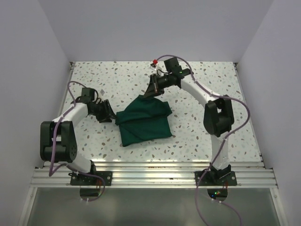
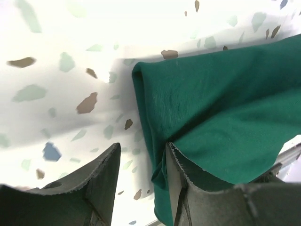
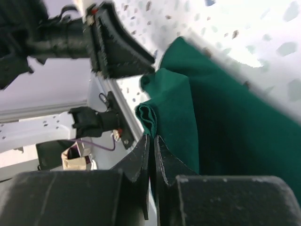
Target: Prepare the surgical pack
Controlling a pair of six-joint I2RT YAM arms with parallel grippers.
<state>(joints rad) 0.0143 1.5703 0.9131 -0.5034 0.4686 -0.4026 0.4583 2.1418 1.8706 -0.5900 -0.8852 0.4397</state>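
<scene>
The speckled table (image 1: 211, 94) lies under the dark green cloth (image 1: 143, 122), which sits as a loosely folded bundle between the two arms. No tray or instruments show. The left gripper (image 1: 111, 117) is at the cloth's left edge. Its jaws stand apart, and one finger (image 2: 188, 188) touches the fabric without clamping it. The right gripper (image 3: 151, 141) is at the cloth's far edge, fingers pressed together on a raised fold of the fabric.

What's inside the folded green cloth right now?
Nothing inside shows. The green cloth lies folded on the speckled table, and only its outer layers and stacked edges are visible; anything wrapped within is covered. The right gripper pinches its far corner.
</scene>
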